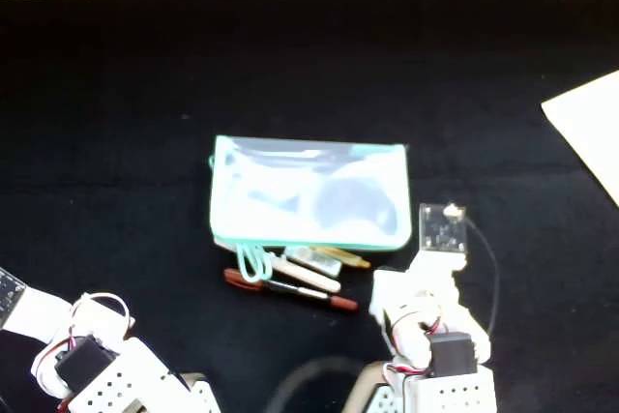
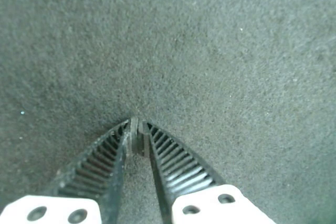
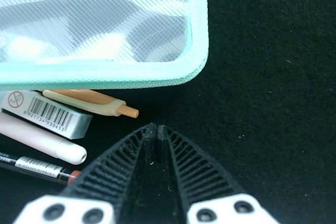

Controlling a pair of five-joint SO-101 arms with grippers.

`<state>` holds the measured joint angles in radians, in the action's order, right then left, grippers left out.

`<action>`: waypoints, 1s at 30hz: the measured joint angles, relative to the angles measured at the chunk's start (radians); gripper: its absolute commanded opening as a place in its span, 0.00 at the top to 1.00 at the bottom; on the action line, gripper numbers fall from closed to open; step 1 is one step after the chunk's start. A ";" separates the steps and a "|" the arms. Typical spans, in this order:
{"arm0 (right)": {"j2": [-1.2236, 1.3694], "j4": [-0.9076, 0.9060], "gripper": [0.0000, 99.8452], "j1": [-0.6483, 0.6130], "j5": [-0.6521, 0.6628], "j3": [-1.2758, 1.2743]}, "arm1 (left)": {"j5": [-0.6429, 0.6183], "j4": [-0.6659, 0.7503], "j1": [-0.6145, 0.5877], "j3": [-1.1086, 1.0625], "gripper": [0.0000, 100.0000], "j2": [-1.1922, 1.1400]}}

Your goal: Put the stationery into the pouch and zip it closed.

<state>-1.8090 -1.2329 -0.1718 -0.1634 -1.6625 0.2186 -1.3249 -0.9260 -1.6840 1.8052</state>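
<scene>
At the near left, the left gripper [image 2: 137,135] has its jaws clenched on nothing, over the black cloth [image 2: 210,51]. The pouch [image 1: 309,191] lies in the middle. The stationery [image 1: 295,278], pens and an eraser [image 3: 47,114], lies outside it, just beside its near edge. To the right of the stationery, the right gripper [image 3: 156,129] is also clenched and empty. A white sheet [image 1: 590,132] lies at the far right.

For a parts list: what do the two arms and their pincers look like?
The left arm and right arm are white plastic with black servos and red wires. The left pincer and right pincer each have two black ribbed tapering fingers on white mounts with screw holes.
</scene>
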 measured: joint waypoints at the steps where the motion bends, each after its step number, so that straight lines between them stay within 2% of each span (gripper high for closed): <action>1: 0.000 0.000 0.99 0.000 0.000 0.000 | 0.000 0.000 0.000 0.000 0.99 0.000; 25: 0.000 0.000 0.99 0.000 0.000 0.000 | 0.000 0.000 0.002 0.000 0.99 0.000; 30: 0.000 0.000 0.99 0.000 0.000 0.000 | 0.000 0.000 0.121 0.000 0.99 0.000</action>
<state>-1.8090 -1.2329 -0.1718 -0.1634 -1.6625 0.2186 -1.3249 -0.8048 -1.6840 1.8052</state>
